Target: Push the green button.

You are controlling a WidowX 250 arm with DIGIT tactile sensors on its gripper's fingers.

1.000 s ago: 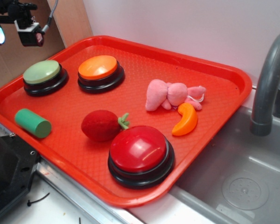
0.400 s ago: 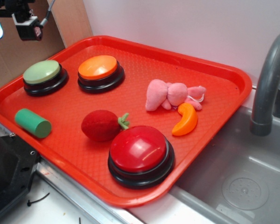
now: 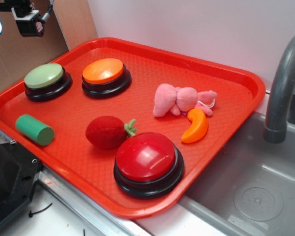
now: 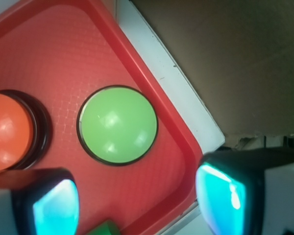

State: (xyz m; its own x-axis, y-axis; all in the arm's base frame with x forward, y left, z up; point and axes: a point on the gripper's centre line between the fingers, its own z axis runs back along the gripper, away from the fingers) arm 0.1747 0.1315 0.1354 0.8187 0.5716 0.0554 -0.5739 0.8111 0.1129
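Approach step, button not yet touched. My fingers [image 4: 137,203] hung high above the far left corner of the red tray [image 3: 226,73], spread wide and holding nothing; both pads [image 4: 56,208] glowed teal at the bottom of the wrist view. The green button [image 4: 118,125] sat between them and slightly ahead, just beside the orange button [image 4: 7,132]. Next move, as I judged it: straight descent, centred on the dome, perhaps with the fingers closed first. The exterior view showed the height gap, plus the green cylinder [image 3: 34,130] and red button [image 3: 146,160]; the wrist view alone showed the alignment.
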